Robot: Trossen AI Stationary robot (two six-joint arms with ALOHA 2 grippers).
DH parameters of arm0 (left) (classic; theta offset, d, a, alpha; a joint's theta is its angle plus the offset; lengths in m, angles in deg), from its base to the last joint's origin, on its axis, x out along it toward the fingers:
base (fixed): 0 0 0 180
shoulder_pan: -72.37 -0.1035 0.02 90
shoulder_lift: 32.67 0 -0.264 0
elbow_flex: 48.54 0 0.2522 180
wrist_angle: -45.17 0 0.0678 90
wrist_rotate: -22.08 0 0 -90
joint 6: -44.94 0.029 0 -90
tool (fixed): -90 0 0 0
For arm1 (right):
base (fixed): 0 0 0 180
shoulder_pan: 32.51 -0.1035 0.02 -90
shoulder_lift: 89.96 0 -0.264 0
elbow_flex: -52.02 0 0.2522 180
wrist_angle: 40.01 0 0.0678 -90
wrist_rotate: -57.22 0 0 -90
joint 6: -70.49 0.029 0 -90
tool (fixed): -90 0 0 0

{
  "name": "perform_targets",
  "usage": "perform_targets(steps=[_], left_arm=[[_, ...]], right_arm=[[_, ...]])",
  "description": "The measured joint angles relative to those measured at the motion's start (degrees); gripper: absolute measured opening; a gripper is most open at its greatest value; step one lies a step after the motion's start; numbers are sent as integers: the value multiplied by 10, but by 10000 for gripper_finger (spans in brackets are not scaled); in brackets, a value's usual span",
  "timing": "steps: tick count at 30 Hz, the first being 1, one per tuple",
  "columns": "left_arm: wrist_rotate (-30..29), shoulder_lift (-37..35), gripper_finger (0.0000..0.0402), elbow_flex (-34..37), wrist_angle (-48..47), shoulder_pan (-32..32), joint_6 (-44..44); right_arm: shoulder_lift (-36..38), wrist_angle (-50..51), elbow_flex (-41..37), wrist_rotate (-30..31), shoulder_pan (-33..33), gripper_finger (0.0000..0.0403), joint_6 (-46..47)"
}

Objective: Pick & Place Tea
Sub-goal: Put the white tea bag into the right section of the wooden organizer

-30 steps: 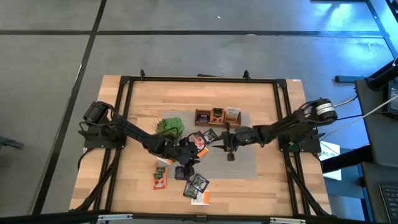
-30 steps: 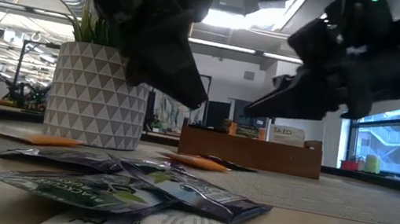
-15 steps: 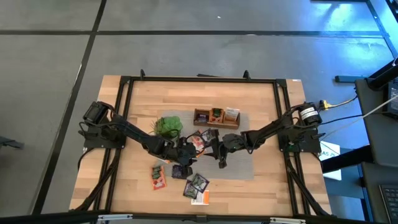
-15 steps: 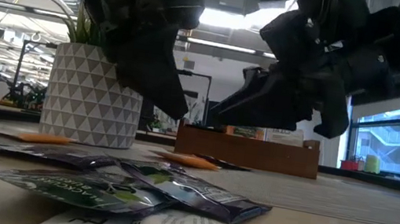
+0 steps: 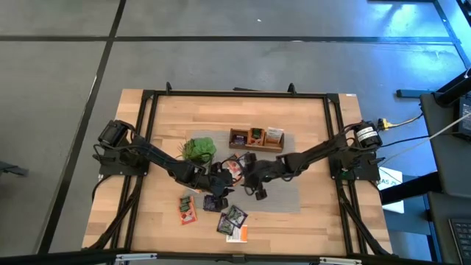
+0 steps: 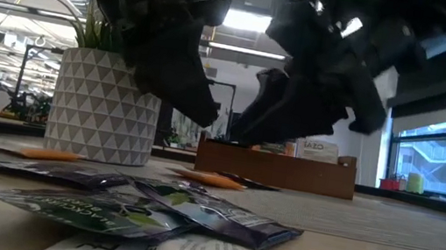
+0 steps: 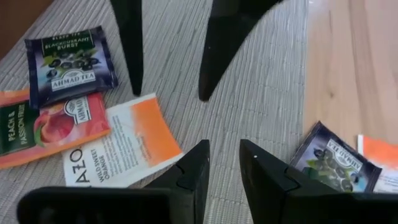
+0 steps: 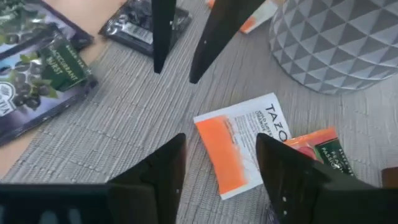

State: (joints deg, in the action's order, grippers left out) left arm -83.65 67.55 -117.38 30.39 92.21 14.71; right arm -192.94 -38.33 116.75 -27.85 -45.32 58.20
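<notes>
Looking straight down first — the two arms meet over the grey mat (image 5: 283,193) in the middle of the wooden table (image 5: 309,118). The left gripper (image 5: 219,180) and the right gripper (image 5: 249,179) face each other, close together, just in front of the wooden box (image 5: 257,138), with the green plant (image 5: 199,149) beside the left arm. Tea packets lie scattered under and around them; more sit on the bare wood nearer the front edge, including a dark packet (image 5: 235,216) and an orange-red packet (image 5: 189,208).

Down at table height, both grippers hang dark above the mat, not touching it, in front of the white patterned pot (image 6: 100,116). Purple packets (image 6: 218,216) lie flat in the foreground.

From the left wrist — its fingers (image 7: 193,174) stand a narrow gap apart, with nothing between them. Just past them on the mat lies a white-and-orange packet (image 7: 121,149), touching a peach packet (image 7: 53,127), with a blackcurrant packet (image 7: 69,64) beyond.

From the right wrist, the fingers (image 8: 158,171) stand wide apart and empty, hovering over that same white-and-orange packet (image 8: 245,144), with the opposite arm's two finger tips pointing in from across.
</notes>
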Motion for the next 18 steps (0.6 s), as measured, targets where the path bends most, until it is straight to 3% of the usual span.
perform_targets(steps=[7,18], left_arm=[[-1,0,85,0,-4,0,31],[-41,0,82,0,-20,-1,110]], right_arm=[[0,44,37,0,-3,227,-10],[-40,10,36,18,-4,212,-15]])
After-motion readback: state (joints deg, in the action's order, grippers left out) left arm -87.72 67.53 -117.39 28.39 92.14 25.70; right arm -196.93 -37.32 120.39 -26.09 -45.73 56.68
